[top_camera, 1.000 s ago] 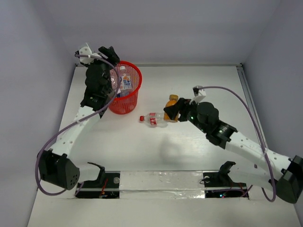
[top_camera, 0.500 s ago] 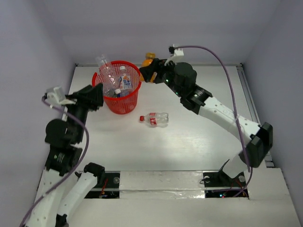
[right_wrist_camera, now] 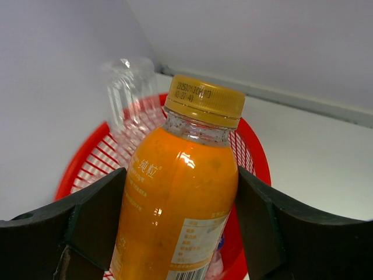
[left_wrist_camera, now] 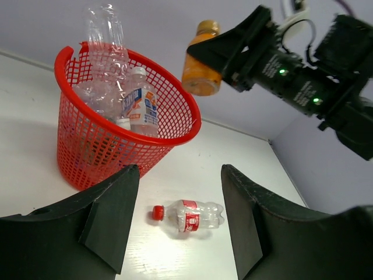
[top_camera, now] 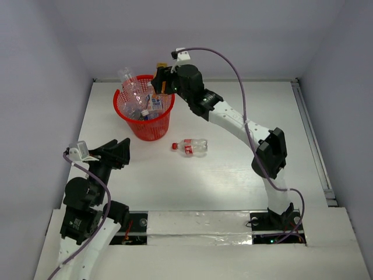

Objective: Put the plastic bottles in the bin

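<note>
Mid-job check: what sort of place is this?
Probably a lab test cell, not a home: a white table boxed in by plain pale walls, with a red mesh bin and drink bottles as props.

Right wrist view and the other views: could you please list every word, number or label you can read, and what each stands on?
"纯粒", as best I can tell: white characters on the orange bottle label.
Cap of that bottle: two printed code lines, too blurred to read.
Barcode at its label's lower edge: digits unreadable.
Blue-labelled bottle in the bin: print blurred.
Red-labelled bottle beside the bin: too small.
</note>
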Motion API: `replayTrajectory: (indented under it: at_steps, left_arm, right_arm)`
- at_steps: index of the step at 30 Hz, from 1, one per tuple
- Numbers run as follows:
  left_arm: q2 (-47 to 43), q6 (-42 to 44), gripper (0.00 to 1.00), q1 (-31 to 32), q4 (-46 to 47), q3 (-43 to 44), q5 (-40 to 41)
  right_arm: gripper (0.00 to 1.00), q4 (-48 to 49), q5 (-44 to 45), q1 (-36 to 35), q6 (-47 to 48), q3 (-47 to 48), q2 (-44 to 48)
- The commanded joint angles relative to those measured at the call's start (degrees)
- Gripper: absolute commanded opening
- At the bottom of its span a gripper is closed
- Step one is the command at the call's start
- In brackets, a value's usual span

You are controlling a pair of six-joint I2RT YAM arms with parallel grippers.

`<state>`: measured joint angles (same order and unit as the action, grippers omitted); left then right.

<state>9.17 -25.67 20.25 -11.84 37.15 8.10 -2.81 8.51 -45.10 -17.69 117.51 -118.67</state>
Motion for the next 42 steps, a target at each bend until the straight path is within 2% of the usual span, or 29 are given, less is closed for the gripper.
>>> replayTrajectory:
  at_steps: [1, 3, 6, 10, 14, 17, 18, 19, 24, 25, 27, 29, 30, 32, 33, 35, 36, 39, 42]
  left_arm:
    - [-2.22, -0.87, 0.55, 0.32, 1.55, -0.23, -1.42]
    - [-2.75, -0.61, 0.56, 0.32, 1.12, -0.32, -1.24]
    - [-3.10, -0.26, 0.55, 0.32, 0.67, -0.32, -1.07]
    - [-3.02, 0.27, 0.55, 0.32, 0.50, -0.23, -0.89]
    - [-2.75, 0.53, 0.56, -2.66, 0.94, -0.49, -2.90]
    - [-2.31, 0.71, 0.56, -4.34, 1.11, -0.58, -4.14]
    - [-2.23, 0.88, 0.56, -4.34, 1.11, -0.58, -4.23]
    - [-2.14, 0.89, 0.56, -4.34, 1.11, -0.58, -4.23]
    - [-2.84, 0.97, 0.55, -4.34, 0.59, -0.32, -3.18]
    - [-2.93, 0.97, 0.55, -4.34, 0.67, -0.23, -3.09]
    - [-2.84, 0.97, 0.55, -4.34, 0.76, -0.23, -3.09]
    - [-2.58, 0.97, 0.55, -4.34, 0.76, -0.32, -3.35]
    - [-2.58, 0.89, 0.55, -4.34, 0.85, -0.32, -3.35]
    - [-2.58, 0.80, 0.55, -4.34, 0.85, -0.41, -3.44]
    - [-2.66, 0.80, 0.55, -4.34, 0.94, -0.49, -3.44]
    - [-2.75, 0.80, 0.55, -4.34, 0.85, -0.50, -3.44]
    - [-2.84, 0.71, 0.55, -4.34, 0.94, -0.58, -3.44]
    - [-2.84, 0.71, 0.55, -4.34, 0.76, -0.67, -3.26]
    - [-2.75, 0.62, 0.55, -4.34, 0.67, -0.67, -3.18]
  right_arm:
    - [0.68, -0.27, -1.13, -0.60, 1.43, 2.81, 0.20]
    - [0.78, -0.88, -1.83, -0.60, 1.61, 2.81, -0.24]
    - [0.83, -0.36, -0.79, -0.60, 2.31, 2.02, 0.46]
    - [0.84, 0.52, -0.25, -0.60, 3.63, 0.70, 2.12]
    - [0.84, 1.23, -0.87, -0.60, 3.89, -1.49, 4.58]
    - [0.63, 5.33, 0.18, -0.60, 4.33, -9.82, 11.16]
    - [0.46, 8.66, 0.19, -0.60, 5.64, -17.24, 13.62]
    - [0.39, 9.83, -0.25, -0.60, 6.70, -20.97, 16.08]
    - [0.22, 9.31, -5.86, -0.60, 12.15, -39.61, 31.46]
    - [0.21, 10.01, -7.36, -0.60, 11.98, -45.82, 33.40]
    - [0.21, 10.72, -11.99, 1.67, 10.59, -50.43, 36.91]
    - [0.20, 8.62, -16.05, 3.96, 9.87, -52.64, 36.59]
    - [0.24, 6.43, -19.73, 5.80, 9.61, -52.91, 36.15]
    - [0.34, 5.19, -20.90, 6.60, 9.78, -53.53, 35.44]
    - [0.49, 3.35, -21.60, 6.61, 10.22, -53.18, 34.92]
    - [0.68, 0.72, -21.87, 6.61, 12.24, -51.95, 32.37]
    - [0.82, -1.04, -22.66, 6.61, 12.94, -50.47, 31.23]
    - [0.96, -4.65, -22.83, 7.13, 15.40, -47.47, 25.52]
    - [0.99, -10.87, -26.95, 7.66, 17.51, -42.56, 18.58]
